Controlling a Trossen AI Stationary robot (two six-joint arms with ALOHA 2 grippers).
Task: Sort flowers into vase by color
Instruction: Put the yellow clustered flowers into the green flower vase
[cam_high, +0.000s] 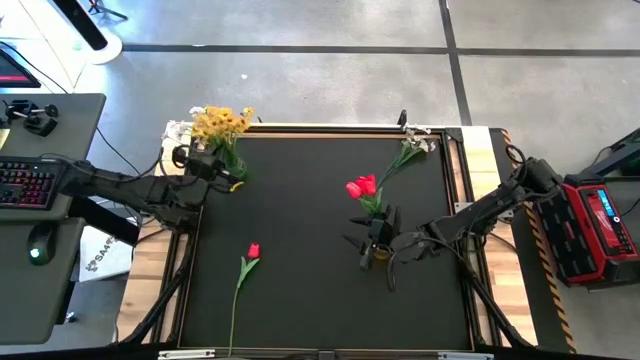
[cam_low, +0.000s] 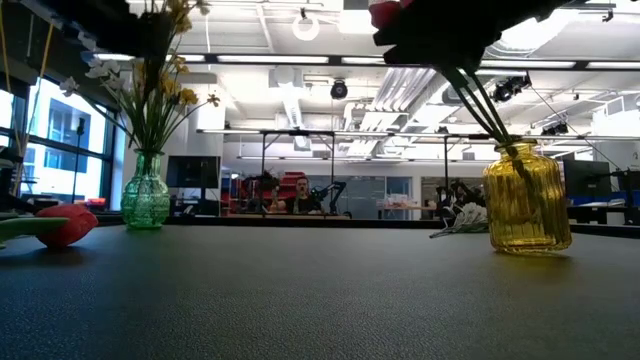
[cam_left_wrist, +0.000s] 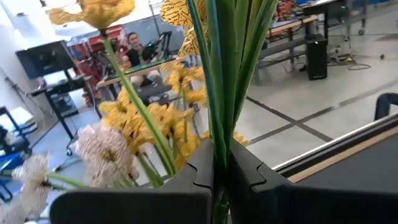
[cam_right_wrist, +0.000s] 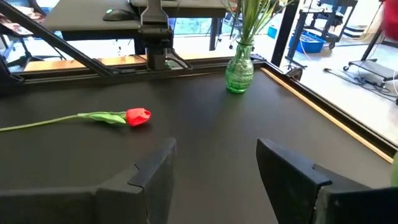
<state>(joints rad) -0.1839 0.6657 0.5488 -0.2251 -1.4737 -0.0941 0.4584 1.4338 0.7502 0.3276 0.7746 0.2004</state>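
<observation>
Left claw (cam_left_wrist: 214, 180) clamped shut on green stems of yellow flowers (cam_high: 222, 122), over green vase (cam_high: 230, 165) at desk's (cam_high: 300, 210) far left corner. Right claw (cam_right_wrist: 214, 165) open, empty, beside yellow vase (cam_low: 526, 200) holding red tulips (cam_high: 362, 186). 1 red tulip (cam_high: 253, 251) flat on desk; white sprig (cam_high: 412, 148) lying at far right

Only partly legible text: white box (cam_high: 100, 262) on the floor left of the table (cam_high: 320, 300) carries dark lettering, looks like "SA...", rest unreadable. Red case (cam_high: 598, 228) at right has a small label, too small to read. Nothing else legible.
</observation>
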